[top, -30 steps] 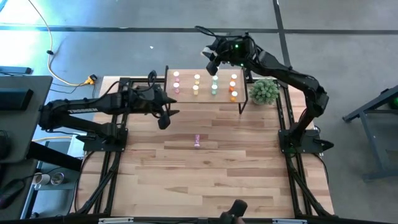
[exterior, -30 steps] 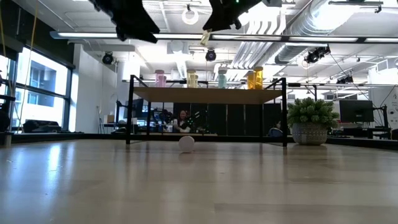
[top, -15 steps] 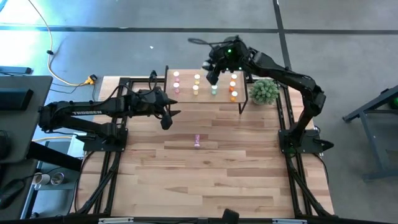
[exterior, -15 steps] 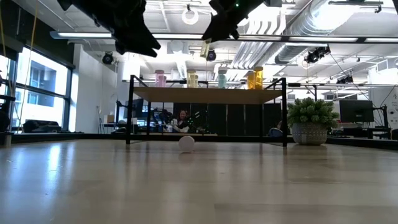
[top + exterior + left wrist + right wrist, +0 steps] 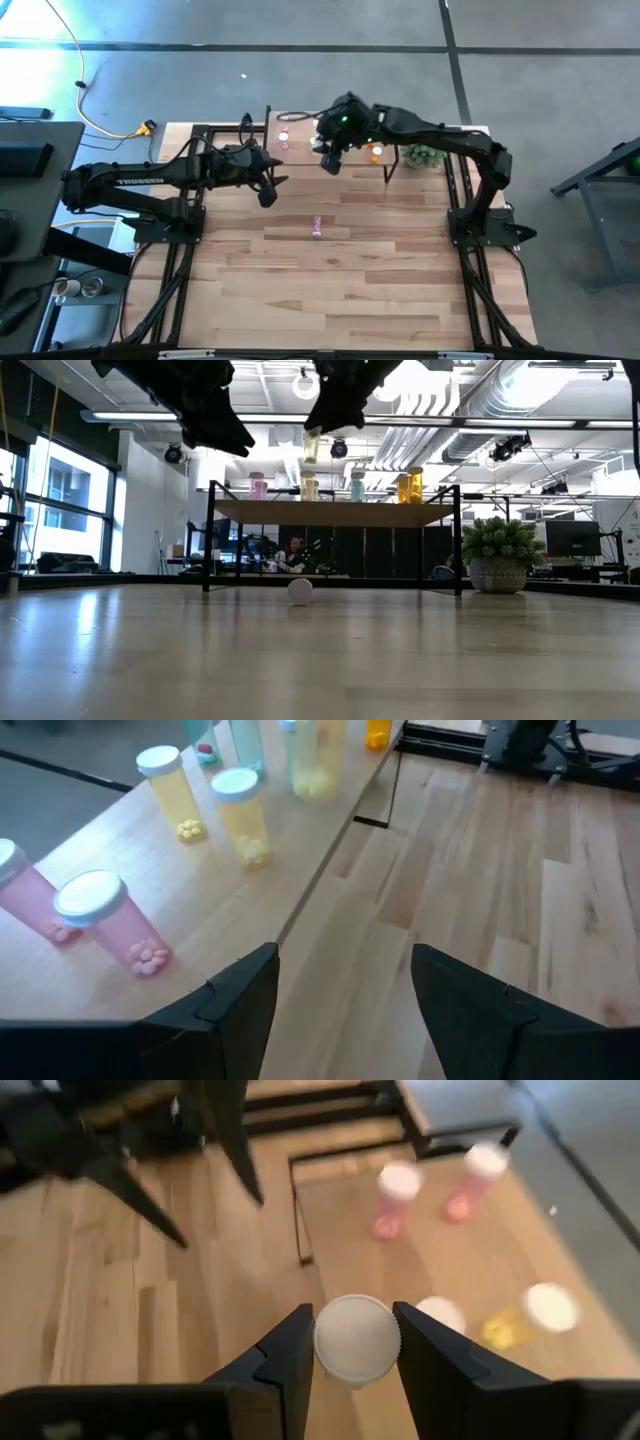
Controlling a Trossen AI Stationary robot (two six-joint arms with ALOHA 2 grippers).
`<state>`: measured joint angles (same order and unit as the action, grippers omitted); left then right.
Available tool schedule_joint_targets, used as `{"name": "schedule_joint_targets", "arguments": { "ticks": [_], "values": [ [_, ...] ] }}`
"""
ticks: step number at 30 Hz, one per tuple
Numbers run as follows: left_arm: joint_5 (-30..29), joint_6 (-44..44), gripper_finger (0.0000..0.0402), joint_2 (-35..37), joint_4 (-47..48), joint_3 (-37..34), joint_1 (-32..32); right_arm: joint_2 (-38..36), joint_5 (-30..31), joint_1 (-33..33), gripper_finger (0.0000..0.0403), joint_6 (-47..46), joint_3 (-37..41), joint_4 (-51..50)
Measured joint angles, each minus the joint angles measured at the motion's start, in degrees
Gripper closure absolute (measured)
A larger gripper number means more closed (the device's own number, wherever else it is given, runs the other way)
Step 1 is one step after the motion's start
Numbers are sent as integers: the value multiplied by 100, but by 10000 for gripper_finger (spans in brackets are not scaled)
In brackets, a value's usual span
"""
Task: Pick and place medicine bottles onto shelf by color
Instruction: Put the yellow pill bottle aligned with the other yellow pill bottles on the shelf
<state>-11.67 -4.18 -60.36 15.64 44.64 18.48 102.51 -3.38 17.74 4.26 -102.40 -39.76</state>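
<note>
My right gripper (image 5: 328, 160) hovers over the near left part of the shelf (image 5: 296, 158), shut on a yellow medicine bottle (image 5: 312, 446) with a white cap. Pink (image 5: 110, 920), yellow (image 5: 240, 812), green (image 5: 357, 486) and orange (image 5: 410, 487) bottles stand upright on the shelf board (image 5: 335, 513). One pink bottle (image 5: 317, 226) lies on its side on the table in front of the shelf. My left gripper (image 5: 267, 192) hangs open and empty above the table, just off the shelf's near left corner. My right gripper pinches the yellow bottle at its white cap (image 5: 357, 1338) between its two fingers. The fingers slant down from the table's far right side. The bottle hangs upright below them (image 5: 312, 452), clear of the shelf and above the standing yellow bottles.
A green potted plant (image 5: 428, 155) stands to the right of the shelf. The shelf stands on black legs (image 5: 209, 540) at the table's far middle. Bare wooden tabletop (image 5: 340, 290) stretches across the near half.
My right gripper has carried the yellow bottle from beyond the shelf's far edge toward the near left, out over the shelf, sinking and tipping further downward; the bottle stays upright in its hold. My left gripper has sunk a little, still open.
</note>
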Motion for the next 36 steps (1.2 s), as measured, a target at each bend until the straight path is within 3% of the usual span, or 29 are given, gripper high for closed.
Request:
{"name": "schedule_joint_targets", "arguments": {
  "ticks": [5,12,18,36],
  "values": [
    [-11,49,186,0,0,0,0,222,413,-201,284,-139,6,-39],
    [-10,182,186,0,0,0,0,537,472,-258,284,-485,6,44],
    [-10,203,186,0,0,0,0,732,1025,-248,284,-580,6,128],
    [-7,240,186,0,-2,0,0,744,1092,-99,284,-556,6,175]
  ]
}}
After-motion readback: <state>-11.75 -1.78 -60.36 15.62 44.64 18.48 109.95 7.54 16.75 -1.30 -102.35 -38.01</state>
